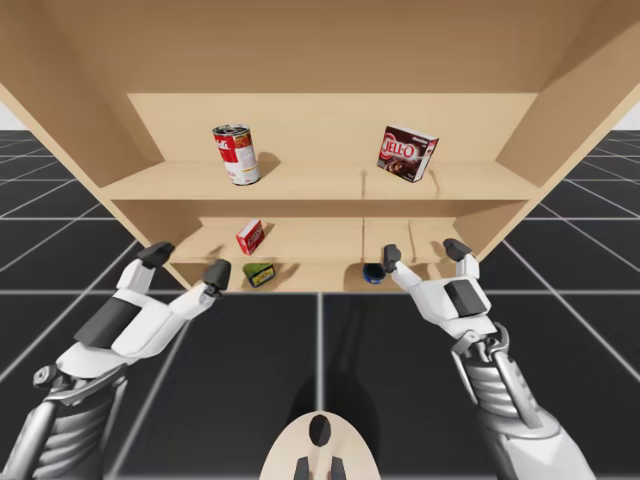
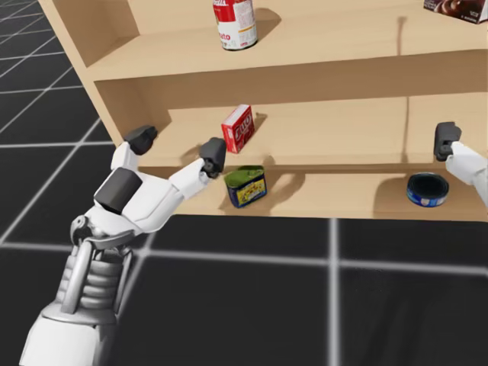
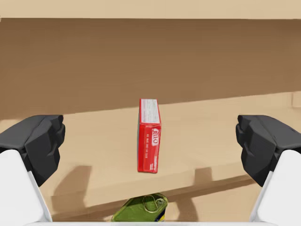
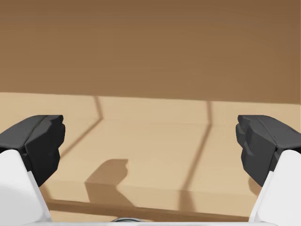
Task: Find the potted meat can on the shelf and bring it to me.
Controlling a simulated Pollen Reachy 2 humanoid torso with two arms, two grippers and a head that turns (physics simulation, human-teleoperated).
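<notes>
The potted meat can (image 2: pixel 245 187) is a short can with a green top and a blue and yellow side, lying tilted on the bottom shelf board (image 2: pixel 343 200). The high view places the can (image 1: pixel 260 273) just right of my left gripper (image 1: pixel 186 263), which is open and holds nothing. Seen from the left wrist, the can (image 3: pixel 141 214) lies below and ahead of the open left gripper (image 3: pixel 153 141). My right gripper (image 1: pixel 424 252) hangs open and holds nothing further right along the shelf front. Bare shelf boards lie ahead of the right gripper (image 4: pixel 150 146).
A small red box (image 2: pixel 238 128) stands on the middle board behind the can. A flat blue round tin (image 2: pixel 427 189) lies on the bottom board near my right gripper's finger (image 2: pixel 446 141). Higher up stand a red and white can (image 1: pixel 236 154) and a dark box (image 1: pixel 407 152).
</notes>
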